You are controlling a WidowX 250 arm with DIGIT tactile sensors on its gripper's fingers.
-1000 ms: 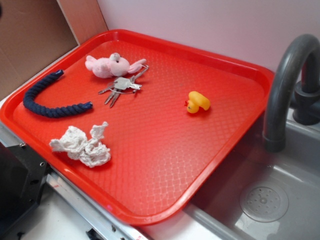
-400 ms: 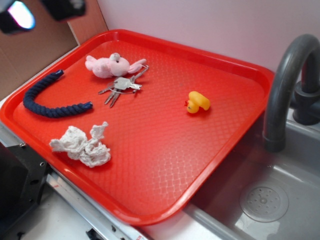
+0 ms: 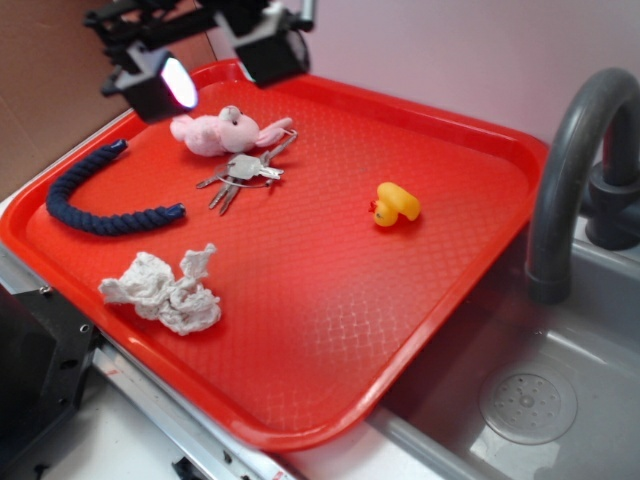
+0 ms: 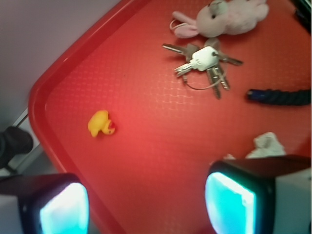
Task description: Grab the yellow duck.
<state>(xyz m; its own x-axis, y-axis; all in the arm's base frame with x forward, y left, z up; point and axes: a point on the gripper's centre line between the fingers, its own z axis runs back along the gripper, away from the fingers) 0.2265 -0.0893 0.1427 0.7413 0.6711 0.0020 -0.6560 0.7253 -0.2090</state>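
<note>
The yellow duck (image 3: 396, 203) is small and glossy with an orange-red beak. It stands alone on the right part of the red tray (image 3: 330, 330). In the wrist view the duck (image 4: 100, 124) sits at the left, well ahead of the fingers. My gripper (image 3: 215, 68) hangs high over the tray's far left corner, above the pink plush toy (image 3: 222, 130), far left of the duck. It is open and empty, with its two lit pads wide apart (image 4: 146, 204).
A bunch of keys (image 3: 242, 172) lies beside the plush. A dark blue rope (image 3: 95, 195) curves along the tray's left side. A crumpled white cloth (image 3: 165, 290) lies near the front edge. A grey sink with a faucet (image 3: 570, 180) is at the right.
My gripper has come into the exterior view from the upper left and moved down and right over the tray's far corner. Nothing on the tray has moved.
</note>
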